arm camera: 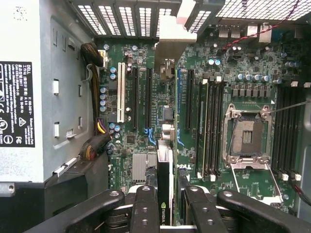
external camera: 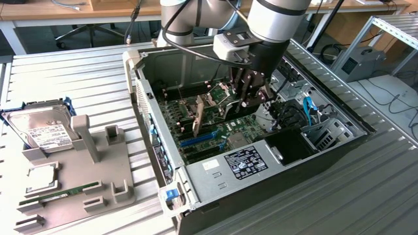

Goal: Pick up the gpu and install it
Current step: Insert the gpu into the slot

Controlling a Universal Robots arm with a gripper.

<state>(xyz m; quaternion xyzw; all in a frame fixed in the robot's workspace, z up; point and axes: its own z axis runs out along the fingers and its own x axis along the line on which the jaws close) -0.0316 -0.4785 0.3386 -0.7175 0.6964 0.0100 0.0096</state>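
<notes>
My gripper (arm camera: 167, 213) is shut on the gpu (arm camera: 164, 194), a thin black card seen edge-on between the two black fingers (arm camera: 146, 208). Its silvery end bracket (arm camera: 170, 43) reaches toward the slotted rear wall of the open computer case (external camera: 147, 98). The card hangs over the motherboard's long expansion slots (arm camera: 148, 97), lined up lengthwise with them; whether it touches a slot I cannot tell. In the exterior view, the gripper (external camera: 251, 100) is lowered inside the case, with the gpu (external camera: 197, 115) stretching from it toward that view's left.
A power supply (arm camera: 29, 97) with a black label fills one end of the case. An empty CPU socket (arm camera: 245, 138) and memory slots (arm camera: 211, 126) lie beside the card. Outside, a grey holder (external camera: 85, 176) carries a hard drive (external camera: 42, 129) and a green memory stick (external camera: 62, 193).
</notes>
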